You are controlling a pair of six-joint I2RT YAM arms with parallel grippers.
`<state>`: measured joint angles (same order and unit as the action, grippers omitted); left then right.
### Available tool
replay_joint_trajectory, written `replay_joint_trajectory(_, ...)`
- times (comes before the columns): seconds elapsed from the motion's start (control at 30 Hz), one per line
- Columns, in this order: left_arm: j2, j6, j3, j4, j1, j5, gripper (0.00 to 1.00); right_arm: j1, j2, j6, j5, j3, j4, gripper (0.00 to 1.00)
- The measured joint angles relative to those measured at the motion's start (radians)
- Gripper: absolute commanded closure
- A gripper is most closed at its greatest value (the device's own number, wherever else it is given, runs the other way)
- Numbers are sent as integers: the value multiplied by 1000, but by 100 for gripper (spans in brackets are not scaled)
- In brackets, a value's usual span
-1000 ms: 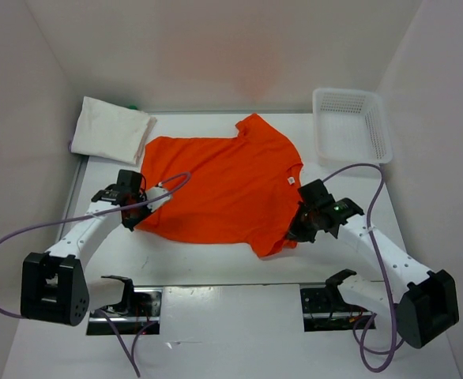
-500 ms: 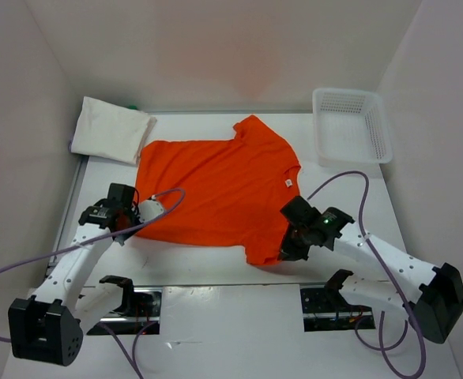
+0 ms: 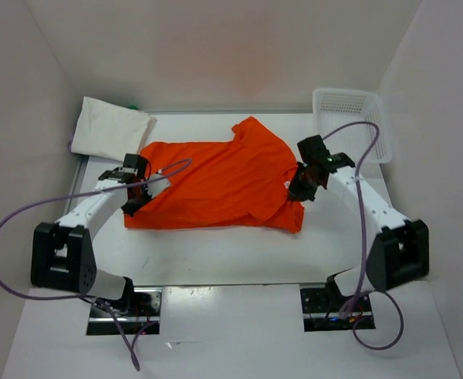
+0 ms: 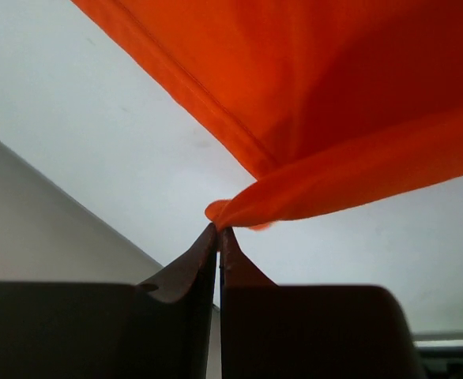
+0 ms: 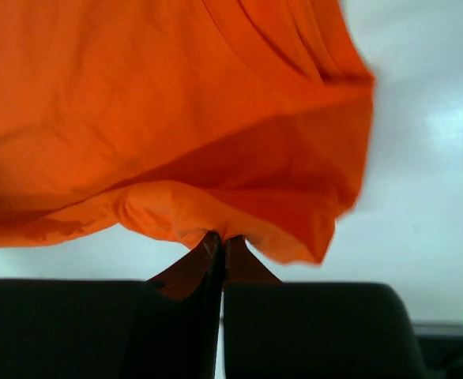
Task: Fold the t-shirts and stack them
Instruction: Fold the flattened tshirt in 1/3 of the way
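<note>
The left gripper [image 4: 218, 230] and right gripper [image 5: 220, 238] are each clamped on a thin edge of the orange shirt [image 3: 216, 185]. Uneven travel may pull the cloth free and skew the fold.

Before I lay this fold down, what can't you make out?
- Wrist views: the left gripper and right gripper pinch the orange t-shirt; the rest runs off frame, and the right view is blurred.
- Top view: the exact pinch points, hidden by the grippers' own bodies.
- Top view: a green sliver behind the folded white t-shirt, mostly covered by it; unidentifiable.
</note>
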<state>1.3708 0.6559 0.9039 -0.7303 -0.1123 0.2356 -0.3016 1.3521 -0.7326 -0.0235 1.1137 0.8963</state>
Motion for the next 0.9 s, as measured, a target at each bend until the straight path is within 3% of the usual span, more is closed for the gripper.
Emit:
replay_joint_trajectory(0.23, 208, -80, 160, 93, 23, 45, 93, 33, 307, 195, -7, 194, -113, 100)
replay_joint_trajectory(0.53, 350, -126, 225, 148, 23, 101, 93, 60, 490, 343, -4, 330, -137, 100)
replay_joint_trajectory(0.63, 377, -137, 227, 164, 23, 113, 89, 60, 545, 375, -5, 376, -138, 97)
replay_joint_trajectory(0.67, 384, -138, 227, 169, 23, 118, 84, 60, 563, 383, -6, 392, -138, 94)
replay_joint_trajectory(0.7, 396, -141, 230, 174, 23, 124, 79, 60, 584, 389, -6, 411, -138, 75)
replay_joint_trajectory(0.77, 420, -145, 234, 183, 23, 135, 58, 60, 621, 398, 2, 443, -139, 54)
replay_joint_trajectory(0.87, 451, -167, 243, 185, 24, 153, 37, 60, 653, 409, 25, 470, -138, 50)
replay_joint_trajectory(0.9, 458, -177, 248, 185, 25, 158, 34, 60, 654, 410, 36, 473, -138, 48)
